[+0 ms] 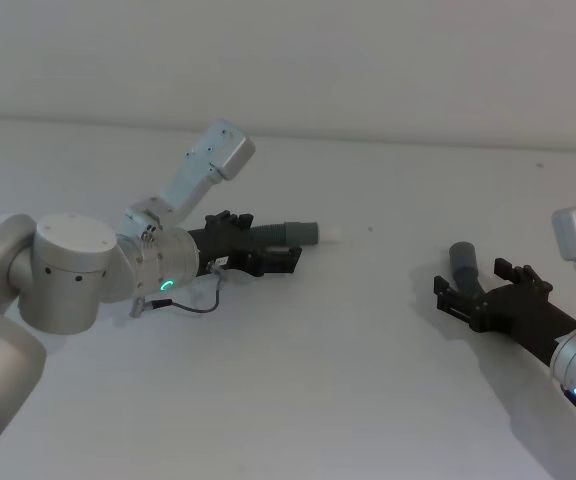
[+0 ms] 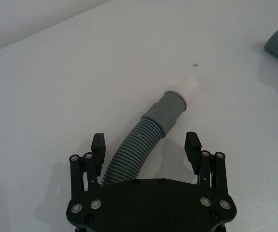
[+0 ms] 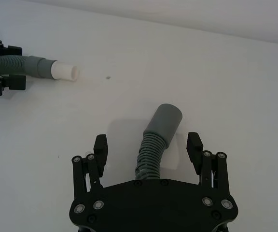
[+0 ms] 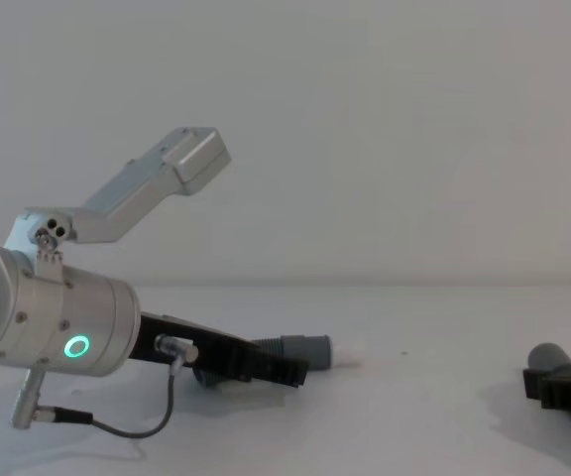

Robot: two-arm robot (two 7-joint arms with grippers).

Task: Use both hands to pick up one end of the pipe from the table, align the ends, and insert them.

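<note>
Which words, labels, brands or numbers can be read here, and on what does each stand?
None can be read. The white-tipped hose piece, the plain-cuffed hose piece, the left gripper, the right gripper and the table show no lettering; the green ring light is a plain glow.

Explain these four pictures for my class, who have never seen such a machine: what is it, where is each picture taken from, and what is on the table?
This is a robot with two arms, each ending in a black gripper with two fingers. One picture looks down from its head, one looks across from its chest, and two come from cameras on its wrists. On the white table are two pieces of grey ribbed hose. The left gripper sits around the piece with the white tip; the right gripper sits around the piece with the plain open end. Both pairs of fingers stand open on either side of the hose, so nothing is held yet.
</note>
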